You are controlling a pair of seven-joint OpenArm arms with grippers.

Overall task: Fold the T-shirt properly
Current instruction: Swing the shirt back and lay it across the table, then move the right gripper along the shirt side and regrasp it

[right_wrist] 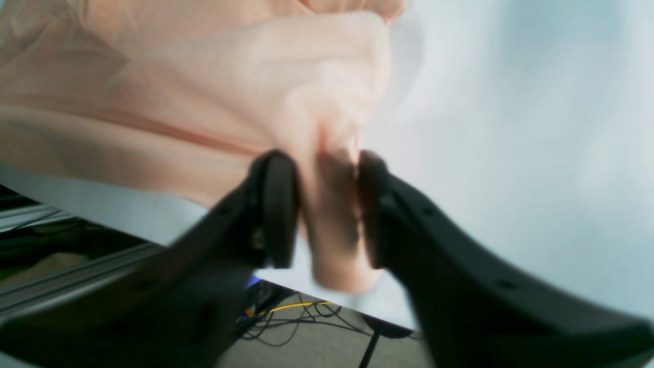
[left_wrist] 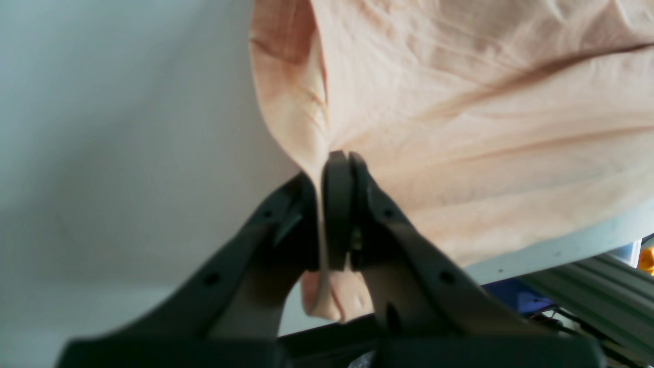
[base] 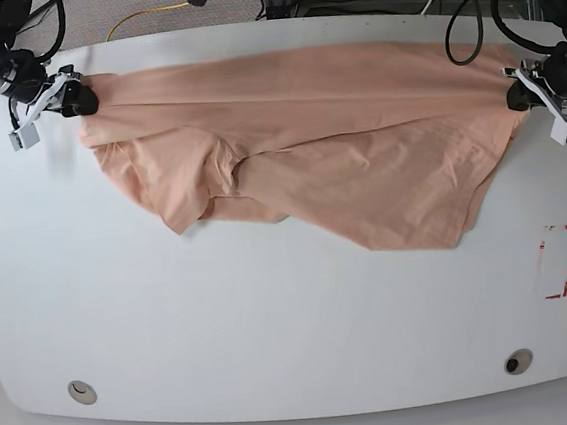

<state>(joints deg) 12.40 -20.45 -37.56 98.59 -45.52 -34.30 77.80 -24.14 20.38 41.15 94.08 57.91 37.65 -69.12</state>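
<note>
The peach-pink T-shirt (base: 338, 157) lies stretched across the far half of the white table (base: 273, 314), its upper edge pulled taut between both grippers and its lower part rumpled. My left gripper (left_wrist: 337, 156), at the right in the base view (base: 519, 96), is shut on a pinch of the shirt's edge (left_wrist: 485, 128). My right gripper (right_wrist: 324, 163), at the left in the base view (base: 77, 100), has its jaws parted. A bunched fold of the shirt (right_wrist: 179, 102) still sits between its fingers. No chest patch shows.
A red rectangle outline (base: 558, 261) is marked on the table at the right. Two round holes (base: 81, 392) (base: 519, 362) sit near the front edge. Cables (base: 144, 15) run on the floor behind the table's far edge.
</note>
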